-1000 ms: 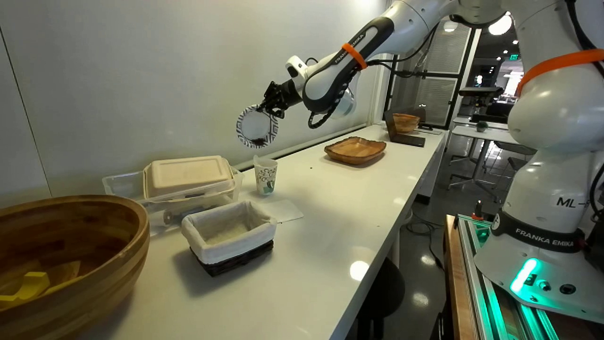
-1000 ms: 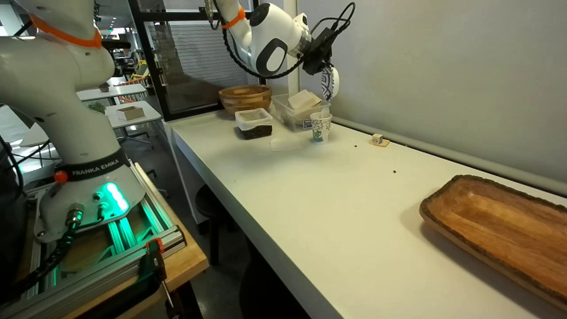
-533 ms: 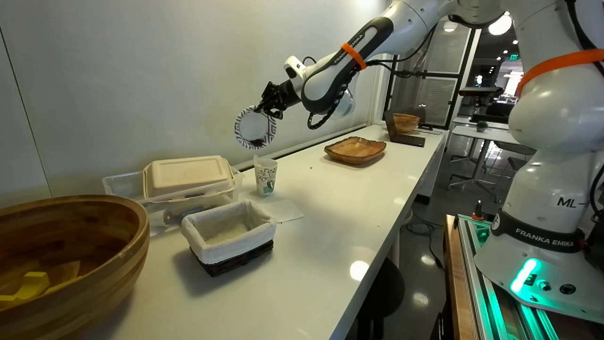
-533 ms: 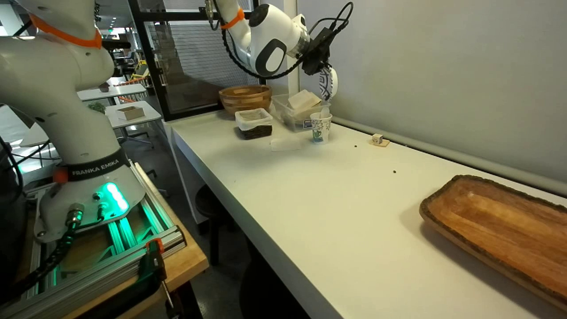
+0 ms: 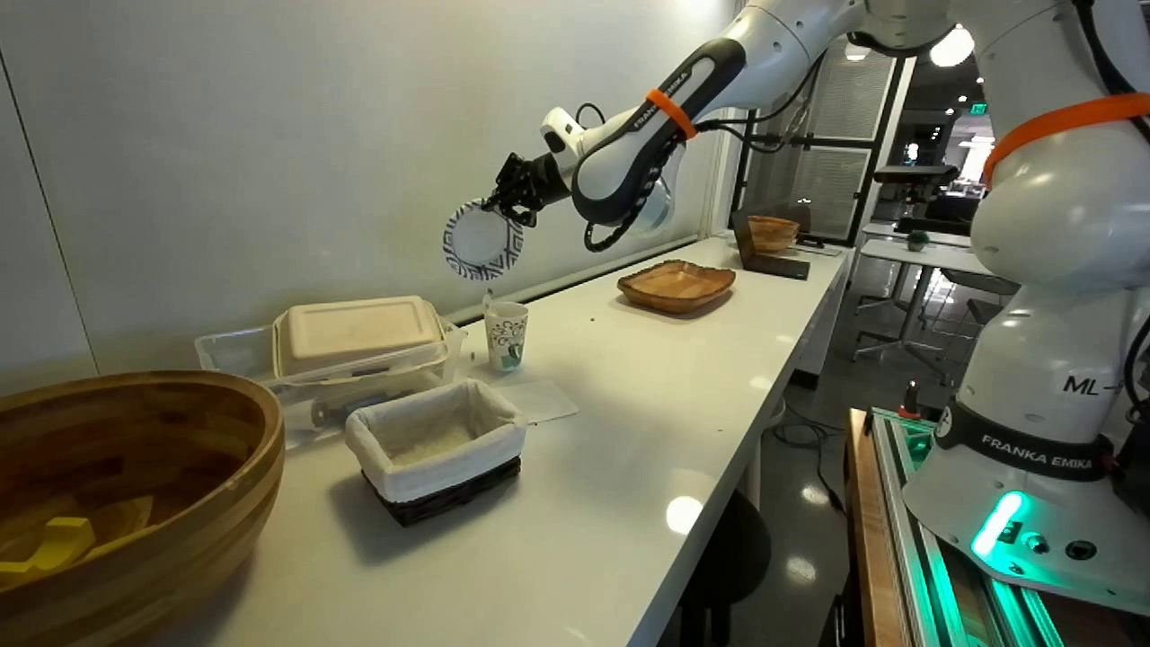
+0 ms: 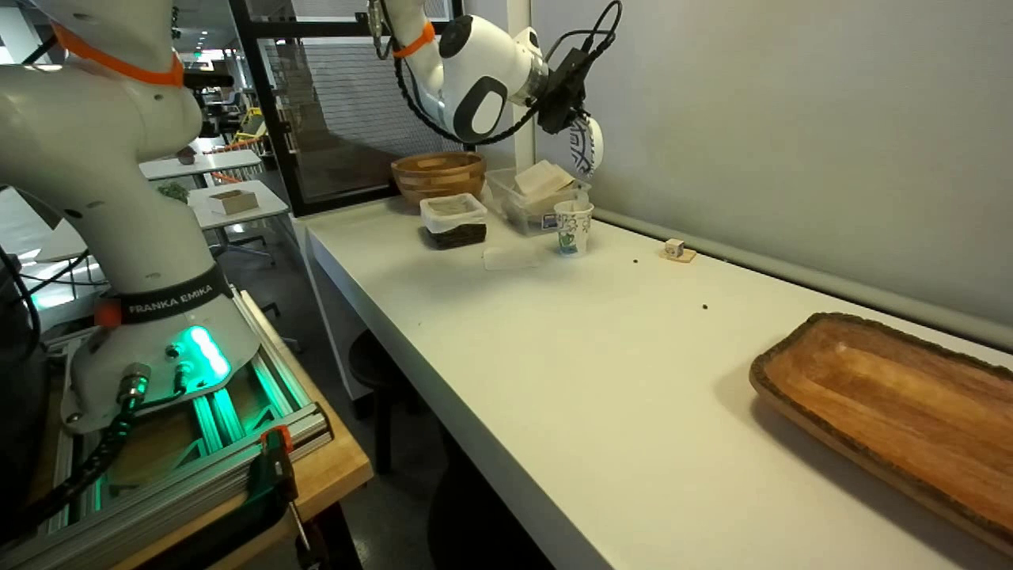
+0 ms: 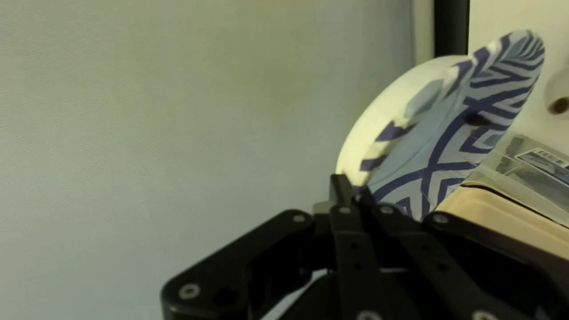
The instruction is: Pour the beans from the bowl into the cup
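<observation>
My gripper (image 5: 492, 205) is shut on the rim of the bowl (image 5: 481, 239), a pale dish with a dark patterned rim. The bowl is tipped almost on edge, above the cup (image 5: 508, 340) and apart from it. In the wrist view, the fingertips (image 7: 353, 190) pinch the rim of the bowl (image 7: 411, 133), and a dark blurred bean (image 7: 477, 119) shows on its patterned inner face. The cup (image 6: 571, 233) stands upright on the table, with a pale piece sticking up at its rim. A dark brown spot (image 7: 559, 106) at the right edge seems to be beans in the cup.
A clear tub (image 5: 418, 370) with a beige container (image 5: 359, 331) stands beside the cup. A white-lined basket (image 5: 395, 472) and a large wooden bowl (image 5: 202, 530) are nearer. A wooden tray (image 6: 886, 380) and small block (image 6: 674, 248) lie along the wall side.
The bowl has shifted slightly and tipped further. The dark clump of beans at its lower rim is gone in an exterior view. A small dark speck now shows beside the cup.
</observation>
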You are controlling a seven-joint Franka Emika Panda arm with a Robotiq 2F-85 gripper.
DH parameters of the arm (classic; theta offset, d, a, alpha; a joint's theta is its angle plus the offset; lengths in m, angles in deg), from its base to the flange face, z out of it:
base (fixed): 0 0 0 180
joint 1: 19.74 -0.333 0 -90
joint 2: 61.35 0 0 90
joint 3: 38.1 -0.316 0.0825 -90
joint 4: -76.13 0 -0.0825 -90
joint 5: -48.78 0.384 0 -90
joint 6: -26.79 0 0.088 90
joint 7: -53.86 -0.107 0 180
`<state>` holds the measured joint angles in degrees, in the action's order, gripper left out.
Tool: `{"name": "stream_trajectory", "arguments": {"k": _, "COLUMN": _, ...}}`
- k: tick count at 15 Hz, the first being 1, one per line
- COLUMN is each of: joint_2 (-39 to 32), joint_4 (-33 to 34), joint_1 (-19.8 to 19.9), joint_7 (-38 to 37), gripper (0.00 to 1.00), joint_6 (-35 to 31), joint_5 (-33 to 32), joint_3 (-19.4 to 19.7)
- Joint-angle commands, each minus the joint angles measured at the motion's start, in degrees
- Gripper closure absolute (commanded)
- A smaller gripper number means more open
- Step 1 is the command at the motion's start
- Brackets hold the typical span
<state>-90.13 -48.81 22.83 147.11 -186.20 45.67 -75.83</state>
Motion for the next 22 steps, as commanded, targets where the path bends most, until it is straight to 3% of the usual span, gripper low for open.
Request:
{"name": "stream_trajectory", "arguments": {"k": 1, "joint_2": 2.1, "joint_4": -0.5, "joint_1": -8.9, "joint_7": -9.5, "gripper": 0.99, "joint_6": -2.9, "joint_5": -7.0, "joint_3": 11.5}}
{"name": "stream_trajectory", "arguments": {"k": 2, "joint_2": 2.2, "joint_4": -0.3, "joint_1": -10.5, "joint_7": -10.8, "gripper": 0.99, "joint_6": -3.2, "joint_5": -8.3, "joint_3": 13.6}}
{"name": "stream_trajectory", "arguments": {"k": 4, "joint_2": 2.5, "joint_4": 0.1, "joint_1": -17.5, "joint_7": -16.4, "gripper": 0.99, "joint_6": -4.4, "joint_5": -11.6, "joint_3": 22.3}}
{"name": "stream_trajectory", "arguments": {"k": 7, "joint_2": 2.6, "joint_4": 0.3, "joint_1": -25.1, "joint_7": -22.0, "gripper": 0.99, "joint_6": -5.5, "joint_5": -13.5, "joint_3": 31.4}}
{"name": "stream_trajectory", "arguments": {"k": 12, "joint_2": 6.9, "joint_4": -1.9, "joint_1": -31.6, "joint_7": -30.6, "gripper": 0.99, "joint_6": -6.8, "joint_5": -11.7, "joint_3": 39.0}}
{"name": "stream_trajectory", "arguments": {"k": 15, "joint_2": 12.1, "joint_4": -5.4, "joint_1": -31.3, "joint_7": -41.4, "gripper": 0.99, "joint_6": -5.4, "joint_5": -11.7, "joint_3": 40.8}}
{"name": "stream_trajectory", "arguments": {"k": 17, "joint_2": 15.4, "joint_4": -8.2, "joint_1": -29.3, "joint_7": -50.0, "gripper": 0.99, "joint_6": -5.8, "joint_5": -15.3, "joint_3": 41.6}}
{"name": "stream_trajectory", "arguments": {"k": 18, "joint_2": 16.8, "joint_4": -10.1, "joint_1": -25.2, "joint_7": -53.4, "gripper": 0.99, "joint_6": -6.5, "joint_5": -17.4, "joint_3": 38.9}}
{"name": "stream_trajectory", "arguments": {"k": 22, "joint_2": 19.1, "joint_4": -16.5, "joint_1": -15.5, "joint_7": -70.9, "gripper": 0.99, "joint_6": -12.8, "joint_5": -30.0, "joint_3": 37.4}}
